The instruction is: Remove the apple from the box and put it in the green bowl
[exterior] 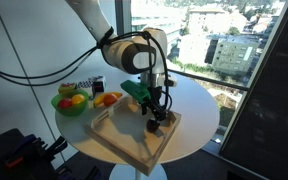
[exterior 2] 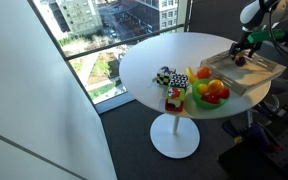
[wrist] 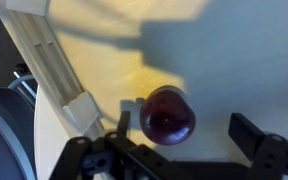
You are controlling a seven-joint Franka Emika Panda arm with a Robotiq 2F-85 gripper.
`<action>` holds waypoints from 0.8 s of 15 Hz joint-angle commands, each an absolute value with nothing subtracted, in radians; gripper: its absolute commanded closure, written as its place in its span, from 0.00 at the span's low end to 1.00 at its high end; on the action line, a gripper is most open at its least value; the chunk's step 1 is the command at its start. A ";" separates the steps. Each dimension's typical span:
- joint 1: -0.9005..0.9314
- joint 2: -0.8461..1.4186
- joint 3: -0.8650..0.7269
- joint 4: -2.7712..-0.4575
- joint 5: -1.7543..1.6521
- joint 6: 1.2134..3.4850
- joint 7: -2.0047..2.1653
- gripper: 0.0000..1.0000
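the gripper point(wrist: 179, 125) is hanging low over the box point(wrist: 59, 70), its two fingers point(wrist: 246, 132) standing spread wide and pinching nothing. in the wrist view the apple point(wrist: 167, 115) is lying on the box's wooden floor between the fingers, nearer one than the other and touching neither as far as can be seen, close to a raised wall. being round, it is showing no long axis, and which way its stem is pointing cannot be told. counting: one apple, one box, one green bowl point(exterior: 68, 110). in an exterior view the green bowl point(exterior 2: 209, 104) is sitting on the white round table point(exterior 2: 149, 60) just beside the box, holding orange, yellow and red fruit too small to count.
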State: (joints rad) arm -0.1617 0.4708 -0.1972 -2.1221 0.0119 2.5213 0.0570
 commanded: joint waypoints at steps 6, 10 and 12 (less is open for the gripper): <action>-0.180 0.498 -0.190 -2.101 0.008 2.572 0.041 0.00; -0.182 0.505 -0.189 -2.103 0.009 2.582 0.038 0.00; -0.184 0.507 -0.188 -2.103 0.011 2.583 0.038 0.00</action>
State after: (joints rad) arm -0.1644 0.4953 -0.1972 -2.1211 0.0119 2.5739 0.0553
